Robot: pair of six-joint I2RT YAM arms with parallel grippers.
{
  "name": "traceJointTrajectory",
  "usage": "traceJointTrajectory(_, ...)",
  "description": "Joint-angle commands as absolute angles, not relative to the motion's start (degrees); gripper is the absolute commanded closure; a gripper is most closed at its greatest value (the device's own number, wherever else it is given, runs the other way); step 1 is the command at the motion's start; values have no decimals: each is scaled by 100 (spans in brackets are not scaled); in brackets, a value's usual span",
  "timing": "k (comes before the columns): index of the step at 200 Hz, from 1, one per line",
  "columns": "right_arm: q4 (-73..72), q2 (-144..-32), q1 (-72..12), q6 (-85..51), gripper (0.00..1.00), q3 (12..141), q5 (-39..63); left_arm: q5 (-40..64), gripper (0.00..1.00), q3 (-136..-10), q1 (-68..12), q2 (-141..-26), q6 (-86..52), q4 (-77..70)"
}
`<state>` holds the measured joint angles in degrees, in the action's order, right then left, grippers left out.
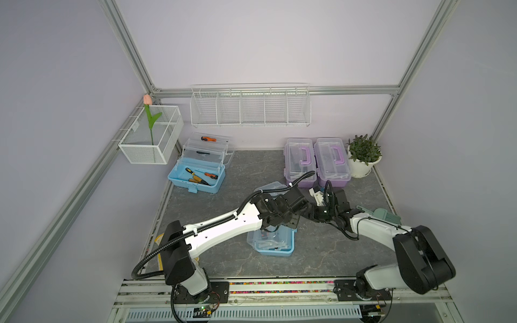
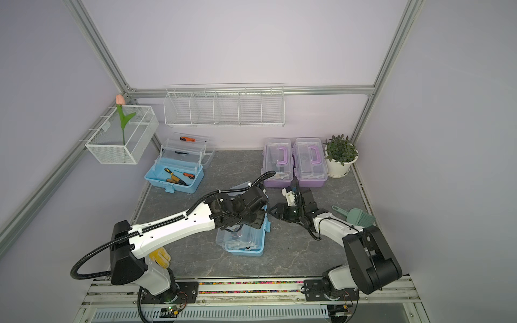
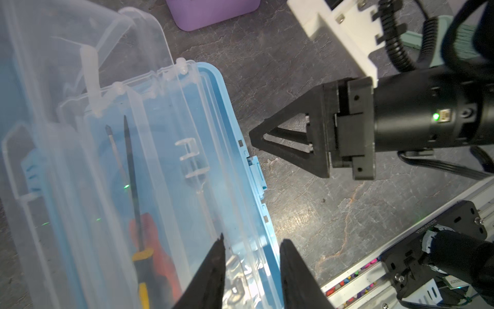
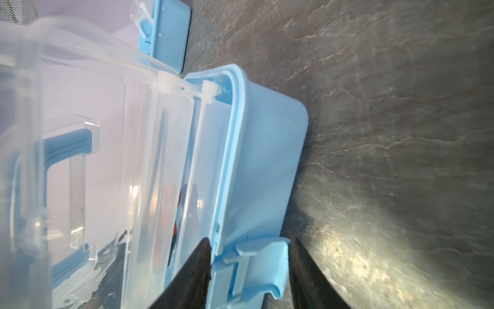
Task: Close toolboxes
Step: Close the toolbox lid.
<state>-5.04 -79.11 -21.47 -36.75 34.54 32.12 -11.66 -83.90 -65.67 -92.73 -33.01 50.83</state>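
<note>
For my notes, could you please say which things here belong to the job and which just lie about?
Job: rear light blue plastic toolbox; central light blue plastic toolbox; two purple plastic toolboxes.
Lying about: potted green plant; teal brush; pink tulip.

From high above, both top views are looking down at the whole worktop (image 1: 218,207), while my wrist cameras are both peering closely at the nearest blue toolbox (image 4: 267,160).

Light blue plastic toolbox (image 1: 195,179) open back left, second light blue toolbox (image 1: 275,246) mid-table, lid ajar, two purple clear-lidded toolboxes (image 1: 300,163) shut, back right.
</note>
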Motion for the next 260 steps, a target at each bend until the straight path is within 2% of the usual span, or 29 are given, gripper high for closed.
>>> traceJointTrajectory(1, 638, -7416, -2068, -3179, 51, 3508, 2344, -1160, 63, -8455, -6576, -9458, -3442, 5322)
traceJointTrajectory(50, 1637, -6426, -1781, -2829, 50, 3476, 2024, -1042, 63, -8438, -6626, -9685, -3445, 5135)
traceJointTrajectory(90, 1731, -6368, -1782, -2841, 50, 3476, 2083, -1003, 63, -8632, -6662, -9842, -3378, 5168)
traceJointTrajectory(131, 1790, -6393, -1782, -2803, 50, 3480, 2162, -1670, 62, -8989, -6662, -9733, -3466, 5852)
traceJointTrajectory(140, 1834, -6373, -1784, -2793, 50, 3478, 2162, -1897, 56, -9031, -6649, -9689, -3478, 6041)
traceJointTrajectory(165, 1980, -6324, -1784, -2744, 48, 3498, 2194, -2142, 27, -8850, -6472, -9392, -3396, 6249)
traceJointTrajectory(185, 2085, -6311, -1784, -2714, 44, 3489, 2295, -2043, 12, -8418, -6159, -9109, -3291, 5995)
traceJointTrajectory(225, 2336, -6243, -1784, -2626, 43, 3456, 2327, -1899, 1, -7775, -5758, -9003, -3198, 5611)
traceJointTrajectory(260, 2517, -6201, -1784, -2568, 41, 3522, 2473, -1953, 1, -7473, -5569, -9017, -3327, 5589)
